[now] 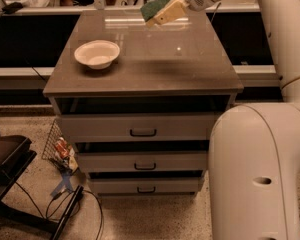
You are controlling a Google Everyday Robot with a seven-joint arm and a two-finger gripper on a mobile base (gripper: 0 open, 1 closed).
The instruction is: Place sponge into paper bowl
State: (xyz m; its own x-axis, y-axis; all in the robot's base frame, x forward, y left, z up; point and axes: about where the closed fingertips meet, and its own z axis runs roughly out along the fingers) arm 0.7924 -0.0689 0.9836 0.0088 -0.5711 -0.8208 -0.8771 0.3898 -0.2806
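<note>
Camera view: gripper (166, 13) clamps sponge (154, 6) above cabinet (185, 64), right of paper bowl (97, 54).

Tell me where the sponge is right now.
The sponge hangs in the gripper at the top of the camera view, above the far edge of the cabinet top, right of the paper bowl.

Three-drawer cabinet (180, 64) beneath the hand (162, 11), wire basket (52, 140) beside.

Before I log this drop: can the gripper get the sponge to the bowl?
Probably yes. The gripper, above the back of the tabletop, holds the sponge; nothing stands between it and the bowl.
</note>
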